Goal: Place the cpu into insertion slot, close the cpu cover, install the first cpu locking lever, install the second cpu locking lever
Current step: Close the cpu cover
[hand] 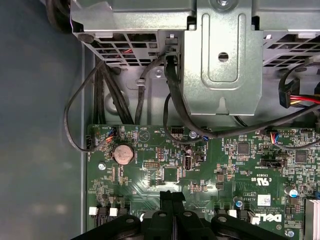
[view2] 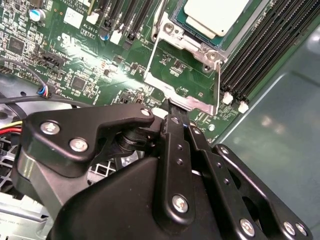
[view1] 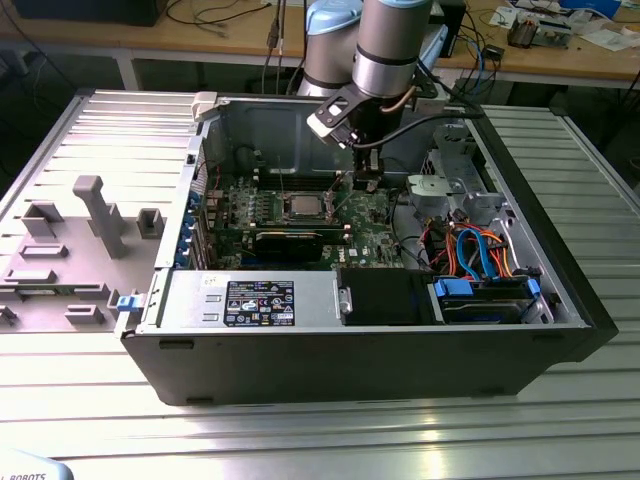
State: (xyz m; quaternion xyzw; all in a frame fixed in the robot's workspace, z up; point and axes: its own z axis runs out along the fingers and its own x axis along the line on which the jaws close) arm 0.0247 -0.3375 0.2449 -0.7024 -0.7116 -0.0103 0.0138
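The second wrist view's edge crops the cpu (view2: 216, 14).

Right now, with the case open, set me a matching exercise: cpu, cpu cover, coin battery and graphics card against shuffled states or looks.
1 cpu
2 cpu cover
3 coin battery
4 graphics card

A long and black
B swung open, green board showing through its window
C seated in the insertion slot
D round and silver

Pairs: 1-C, 2-B, 3-D, 4-A
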